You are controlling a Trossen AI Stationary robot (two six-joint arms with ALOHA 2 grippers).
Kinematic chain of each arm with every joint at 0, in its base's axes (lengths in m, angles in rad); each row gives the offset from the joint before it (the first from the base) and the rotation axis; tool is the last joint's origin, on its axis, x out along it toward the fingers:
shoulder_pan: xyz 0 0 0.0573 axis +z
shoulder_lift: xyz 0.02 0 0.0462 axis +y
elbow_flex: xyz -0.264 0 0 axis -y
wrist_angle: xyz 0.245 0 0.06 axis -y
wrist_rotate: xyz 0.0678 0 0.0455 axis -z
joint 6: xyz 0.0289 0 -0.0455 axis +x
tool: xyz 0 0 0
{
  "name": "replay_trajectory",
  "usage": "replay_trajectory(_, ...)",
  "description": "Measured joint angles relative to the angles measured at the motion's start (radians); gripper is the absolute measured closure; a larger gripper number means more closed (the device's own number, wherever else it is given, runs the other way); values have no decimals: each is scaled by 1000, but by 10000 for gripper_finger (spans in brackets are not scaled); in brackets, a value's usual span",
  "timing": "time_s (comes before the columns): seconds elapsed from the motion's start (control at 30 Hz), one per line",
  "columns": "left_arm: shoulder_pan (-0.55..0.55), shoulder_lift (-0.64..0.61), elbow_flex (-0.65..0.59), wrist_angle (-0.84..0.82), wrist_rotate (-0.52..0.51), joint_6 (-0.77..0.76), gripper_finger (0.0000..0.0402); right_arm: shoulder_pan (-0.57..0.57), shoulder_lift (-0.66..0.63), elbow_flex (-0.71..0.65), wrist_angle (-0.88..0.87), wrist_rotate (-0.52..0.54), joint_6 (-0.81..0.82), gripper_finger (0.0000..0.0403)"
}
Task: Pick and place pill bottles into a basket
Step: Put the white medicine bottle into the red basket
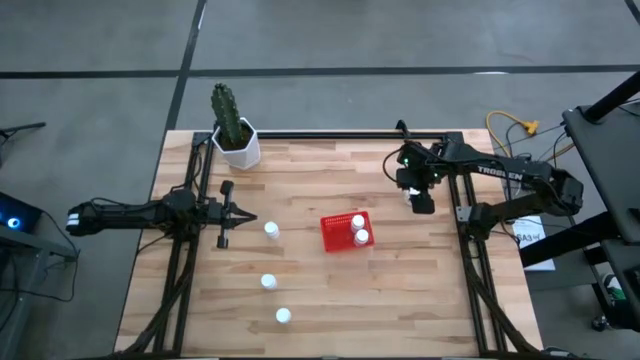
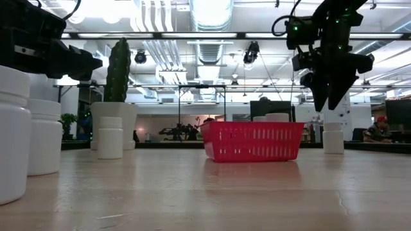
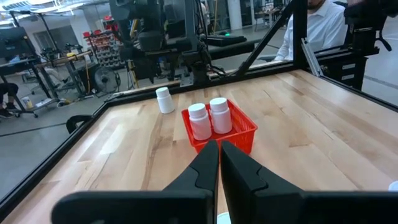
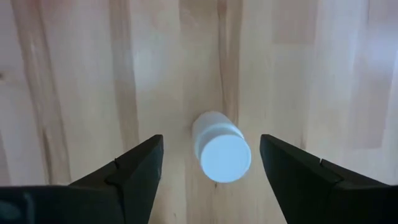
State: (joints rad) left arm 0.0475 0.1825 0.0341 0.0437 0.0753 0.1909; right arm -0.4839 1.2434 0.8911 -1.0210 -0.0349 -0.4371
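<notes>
On the wooden table (image 4: 74,74), a pill bottle (image 4: 219,149) stands below the open right hand (image 4: 211,165).

White lettering on right arm (image 1: 497,171), high view: looks like "TROSSEN", only partly legible. Printed sheet (image 1: 527,237) at table's right edge beneath that arm: dark text, too small to read. Pill bottles: no legible labels in any view. Nothing else readable in other views.
</notes>
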Motion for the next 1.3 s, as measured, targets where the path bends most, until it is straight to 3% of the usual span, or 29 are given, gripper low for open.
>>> replay_trajectory(0.4,0,0,0,0,0,0,402,-70,0,-44,9,0,-36,143)
replay_trajectory(1.3,0,0,0,0,0,0,402,-76,2,-127,125,-16,-61,154)
